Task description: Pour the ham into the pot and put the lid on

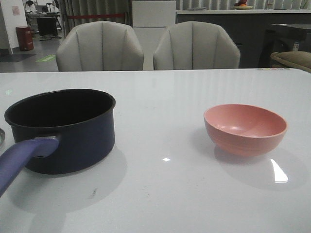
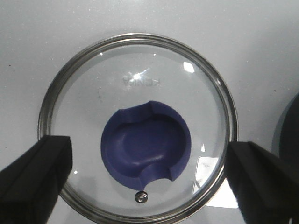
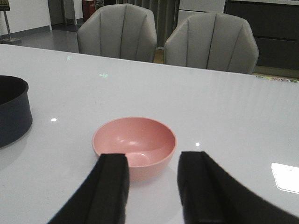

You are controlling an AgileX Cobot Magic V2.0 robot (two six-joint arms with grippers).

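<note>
Pot [image 1: 63, 131] and pink bowl [image 1: 245, 128] stand well apart on the table [image 1: 165, 194]; left gripper [image 2: 149, 177] open above the lid [image 2: 138, 126], right gripper [image 3: 152, 186] open near the bowl.

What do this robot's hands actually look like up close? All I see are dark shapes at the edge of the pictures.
Only the fingers show. The left gripper has two matte black, blocky fingers, one at each side of its wrist view. The right gripper has two similar black fingers, smooth and widening toward the camera. No cables, markings or arm links are visible, and neither arm appears in the front view.
</note>
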